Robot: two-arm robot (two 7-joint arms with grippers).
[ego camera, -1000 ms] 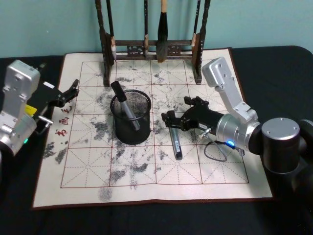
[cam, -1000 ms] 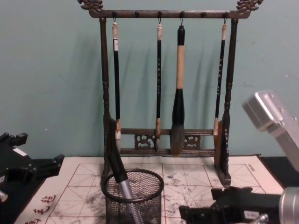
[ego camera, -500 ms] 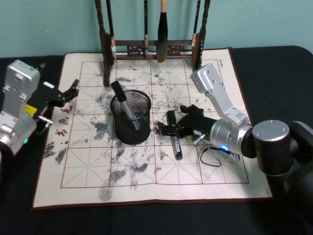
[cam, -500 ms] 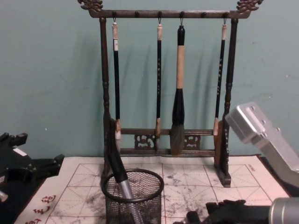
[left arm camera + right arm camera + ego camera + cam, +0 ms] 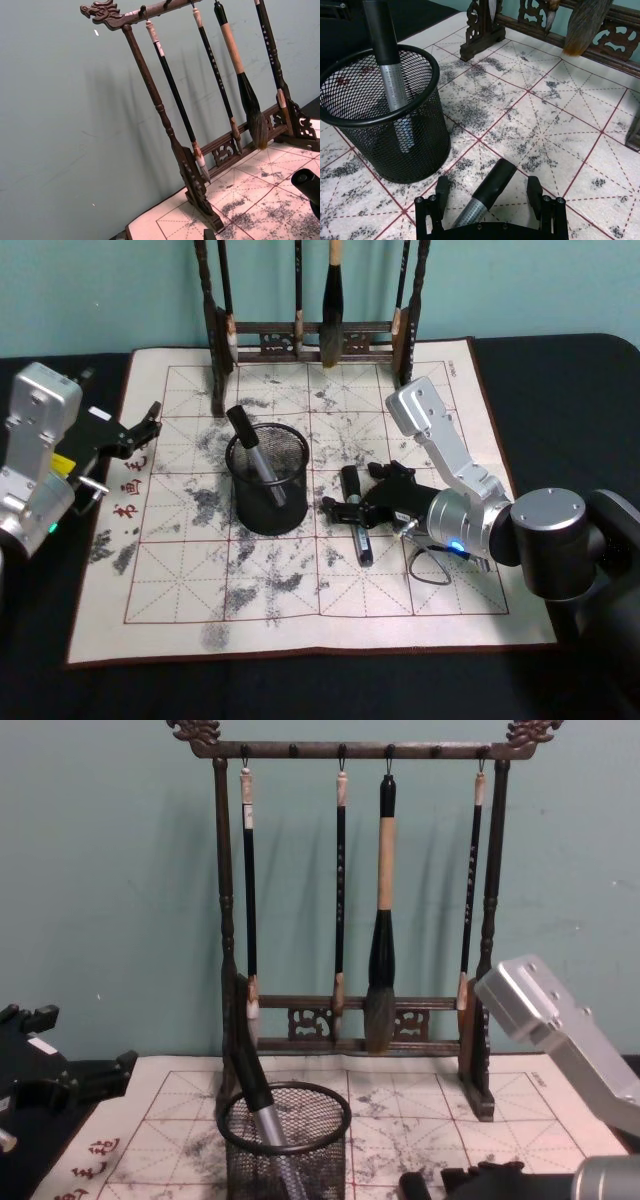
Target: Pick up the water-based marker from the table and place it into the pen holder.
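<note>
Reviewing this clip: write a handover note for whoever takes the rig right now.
Right gripper: open, low over the mat, fingers on either side of the marker, not closed on it.
Left gripper: parked at the mat's left edge.
The marker lies flat, right of the pen holder, which stands upright with another marker leaning inside.
Done: gripper lined up on the marker.
Left: close, lift, carry over the holder, release.

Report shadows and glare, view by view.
Chest view: the brush rack throws soft shadows on the wall behind it. Left wrist view: the same soft shadows beside its posts. Right wrist view: a mild sheen on the rim of the pen holder, no harsh glare. Head view: a blue light glows on the right arm.
</note>
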